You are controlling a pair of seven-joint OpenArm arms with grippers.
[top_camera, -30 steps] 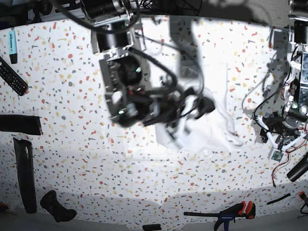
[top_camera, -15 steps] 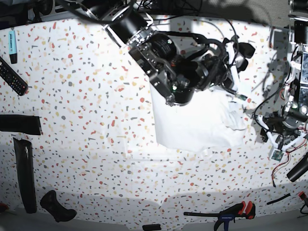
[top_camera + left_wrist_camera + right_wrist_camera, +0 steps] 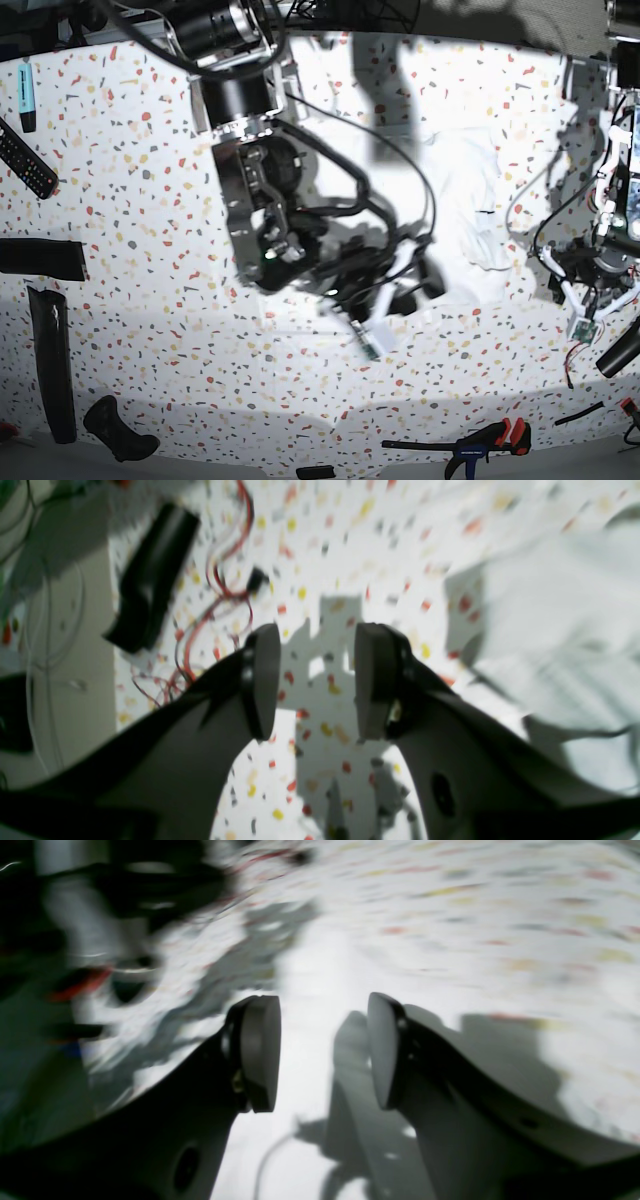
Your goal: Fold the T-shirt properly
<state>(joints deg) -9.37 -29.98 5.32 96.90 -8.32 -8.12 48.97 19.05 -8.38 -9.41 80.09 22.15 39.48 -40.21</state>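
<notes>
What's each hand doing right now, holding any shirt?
Left hand: open, empty, above bare table.
Right hand: open, empty, over the T-shirt.

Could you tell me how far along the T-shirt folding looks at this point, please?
Done: the T-shirt lies in a compact white bundle, though still rumpled. In hand: nothing; the right claw and left claw are both open and empty, the right arm blurred above the cloth. Left: probably smoothing or a final fold, if any.
</notes>
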